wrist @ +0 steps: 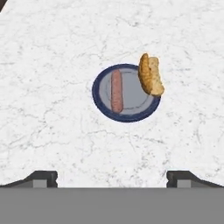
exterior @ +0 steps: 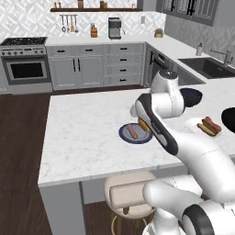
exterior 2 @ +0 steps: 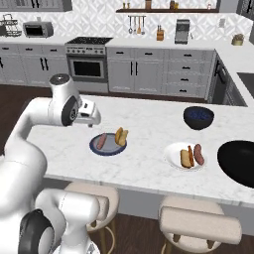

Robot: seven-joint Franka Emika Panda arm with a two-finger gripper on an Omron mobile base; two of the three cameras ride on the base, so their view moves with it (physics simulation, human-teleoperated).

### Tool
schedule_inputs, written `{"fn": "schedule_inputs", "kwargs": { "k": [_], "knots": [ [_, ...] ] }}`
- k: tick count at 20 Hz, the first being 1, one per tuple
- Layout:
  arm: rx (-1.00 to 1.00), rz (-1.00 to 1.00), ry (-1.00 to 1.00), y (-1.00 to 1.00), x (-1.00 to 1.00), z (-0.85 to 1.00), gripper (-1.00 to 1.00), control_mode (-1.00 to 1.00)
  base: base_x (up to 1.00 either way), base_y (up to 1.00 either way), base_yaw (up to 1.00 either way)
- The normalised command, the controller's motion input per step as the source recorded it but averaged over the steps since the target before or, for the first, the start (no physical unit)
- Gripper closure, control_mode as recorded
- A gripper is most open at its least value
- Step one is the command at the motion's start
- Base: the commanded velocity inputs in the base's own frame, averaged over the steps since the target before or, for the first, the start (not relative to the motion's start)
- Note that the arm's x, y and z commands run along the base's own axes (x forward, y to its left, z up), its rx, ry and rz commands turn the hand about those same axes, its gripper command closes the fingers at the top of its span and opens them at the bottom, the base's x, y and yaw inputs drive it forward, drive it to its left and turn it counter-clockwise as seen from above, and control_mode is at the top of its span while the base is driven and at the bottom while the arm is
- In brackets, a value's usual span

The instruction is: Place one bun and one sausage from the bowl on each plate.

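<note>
The dark blue-grey plate (wrist: 99, 94) (exterior 2: 94, 147) (exterior: 123, 134) lies on the white marble counter. A pink sausage (wrist: 116, 91) (exterior 2: 101, 142) (exterior: 132, 131) lies on it, and a bun (wrist: 151, 75) (exterior 2: 120, 136) (exterior: 143, 125) rests on its rim. My gripper (wrist: 112, 179) (exterior 2: 92, 118) hovers above this plate, open, with nothing between its fingers. The white plate (exterior 2: 171, 157) (exterior: 193, 125) to the right holds a bun (exterior 2: 187, 158) and a sausage (exterior 2: 199, 154). The wide black bowl (exterior 2: 238, 163) (exterior: 228, 118) sits at the far right and looks bare inside.
A smaller dark blue bowl (exterior 2: 198, 117) (exterior: 192, 96) stands behind the white plate. Two padded stools (exterior 2: 201, 223) are tucked under the counter's near edge. A sink (exterior: 206, 66) is set in the counter at the back right.
</note>
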Motion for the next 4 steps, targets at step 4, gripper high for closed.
{"fn": "schedule_inputs", "kwargs": {
  "k": [4],
  "knots": [
    [0.00, -0.05, 0.00, 0.00, -0.21, 0.79, -1.00, -1.00, 0.00, 0.00, 0.00]
  ]
}}
